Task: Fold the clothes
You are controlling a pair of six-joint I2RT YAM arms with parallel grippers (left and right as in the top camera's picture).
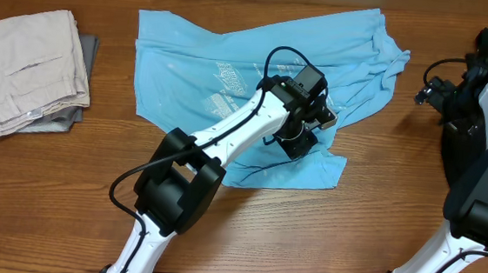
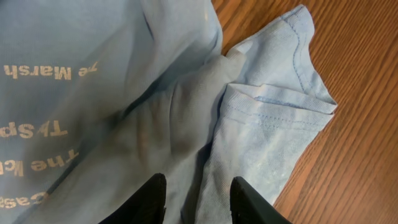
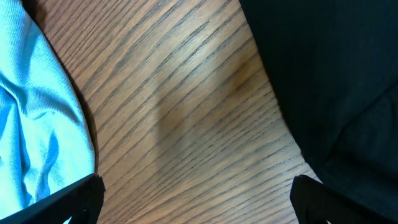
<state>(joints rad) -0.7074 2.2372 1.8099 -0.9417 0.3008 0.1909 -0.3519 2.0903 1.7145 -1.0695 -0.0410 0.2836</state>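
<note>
The light blue T-shirt lies spread and rumpled across the middle of the wooden table, white print facing up. My left gripper is low over its near right part, close to a sleeve. In the left wrist view the left gripper has its two black fingers partly apart, straddling a raised fold of the blue cloth. My right gripper hovers off the shirt's right edge. In the right wrist view the right gripper is wide open over bare wood, with the shirt's edge at the left.
Folded beige trousers lie on a grey garment at the far left of the table. A black surface fills the right of the right wrist view. Both arm bases stand at the near edge.
</note>
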